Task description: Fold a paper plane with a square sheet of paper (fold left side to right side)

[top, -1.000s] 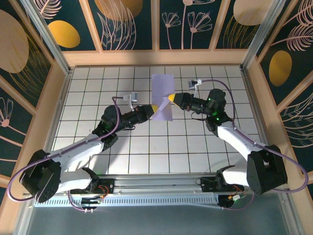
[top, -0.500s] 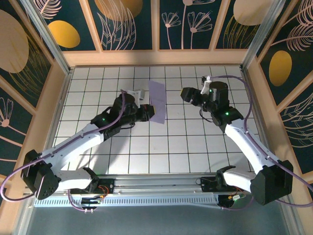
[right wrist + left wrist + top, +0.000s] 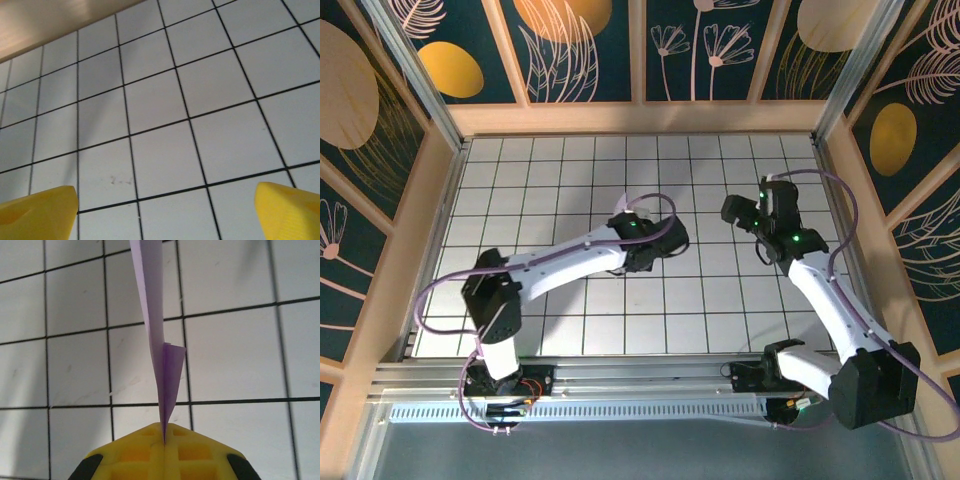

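In the left wrist view the lavender sheet of paper [image 3: 155, 305] shows edge-on as a thin upright blade with a small folded flap. It hangs above the white grid tiles. My left gripper [image 3: 164, 429] is shut on its lower tip, the yellow jaws pressed together. From this angle I cannot tell whether it has a paper plane's shape. From above, the left gripper [image 3: 674, 238] reaches over the table's middle, and the arm hides the paper. My right gripper [image 3: 731, 209] hovers to its right, apart from it. Its jaws are wide open, with only tiles between the yellow fingers [image 3: 37, 212].
The white grid table [image 3: 720, 300] has a raised wooden rim [image 3: 640, 118] on three sides. The arm bases sit on the rail [image 3: 640, 380] at the near edge. The left arm's long link crosses the table's left half diagonally.
The right gripper let go of the paper, opened wide and drew back to the right. The left arm turned its wrist with the paper, turning it edge-on.
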